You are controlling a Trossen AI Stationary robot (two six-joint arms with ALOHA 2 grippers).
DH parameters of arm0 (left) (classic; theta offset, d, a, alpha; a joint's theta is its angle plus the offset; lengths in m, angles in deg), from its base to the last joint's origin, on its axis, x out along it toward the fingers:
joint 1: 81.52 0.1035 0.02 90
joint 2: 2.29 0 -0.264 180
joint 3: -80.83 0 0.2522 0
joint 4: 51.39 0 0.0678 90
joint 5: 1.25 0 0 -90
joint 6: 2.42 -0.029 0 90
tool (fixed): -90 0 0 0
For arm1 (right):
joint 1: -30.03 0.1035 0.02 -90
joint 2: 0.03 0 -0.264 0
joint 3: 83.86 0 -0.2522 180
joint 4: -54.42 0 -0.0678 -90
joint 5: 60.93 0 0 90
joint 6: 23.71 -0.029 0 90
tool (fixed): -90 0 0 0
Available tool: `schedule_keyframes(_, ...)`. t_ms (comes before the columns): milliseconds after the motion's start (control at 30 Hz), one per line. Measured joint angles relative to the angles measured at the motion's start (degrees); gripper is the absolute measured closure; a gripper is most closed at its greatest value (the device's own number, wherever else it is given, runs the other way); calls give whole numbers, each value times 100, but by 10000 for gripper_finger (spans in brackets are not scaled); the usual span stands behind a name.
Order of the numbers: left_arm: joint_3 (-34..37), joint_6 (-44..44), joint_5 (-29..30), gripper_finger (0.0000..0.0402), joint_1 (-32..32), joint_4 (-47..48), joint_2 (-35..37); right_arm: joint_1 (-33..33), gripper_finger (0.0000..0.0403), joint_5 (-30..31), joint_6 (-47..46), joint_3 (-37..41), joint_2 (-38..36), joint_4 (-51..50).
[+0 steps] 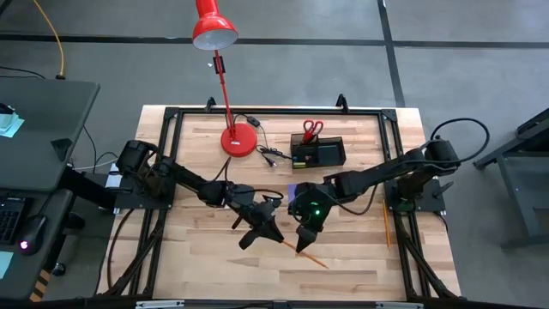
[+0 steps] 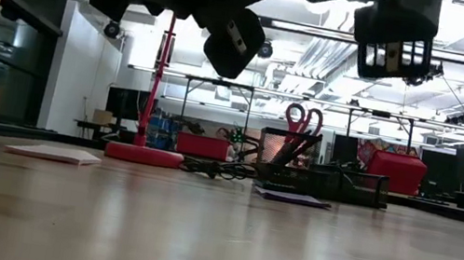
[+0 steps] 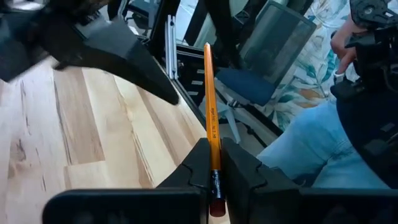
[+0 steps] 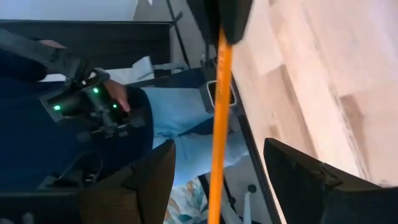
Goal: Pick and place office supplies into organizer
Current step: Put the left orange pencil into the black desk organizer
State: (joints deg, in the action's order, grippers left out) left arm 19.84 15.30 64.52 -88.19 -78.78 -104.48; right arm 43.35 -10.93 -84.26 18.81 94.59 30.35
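**Pencil held between two arms above the counter**

The wooden counter carries a red lamp at its far edge, and everything here is placed from that lamp. The black organizer stands just to the lamp's right along the same far edge, with red scissors upright in it. A purple pad lies flat in front of the organizer, and a pale pad lies left of the lamp in the low view. A second pencil lies well to the lamp's right, near the right arm's base.

Both arms meet in front of the lamp, toward the near edge. The left pincer is clamped together on an orange pencil, gripping it near its eraser end. The right pincer stands apart, its fingers on either side of the same pencil without touching it. A person in jeans sits beyond the near edge.
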Motion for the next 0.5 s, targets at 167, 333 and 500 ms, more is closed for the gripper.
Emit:
schedule_keyframes(167, 0, 39, -15, 395, 39, 13, 0, 4, 171, 112, -42, 0, 68, 152)
schedule_keyframes(333, 0, 71, -3, 395, 191, 10, 0, 27, 172, 105, -119, 2, 104, 206)
schedule_keyframes(500, 0, 100, -101, 395, 349, 7, 0, 37, 191, 136, -126, 1, 109, 200)
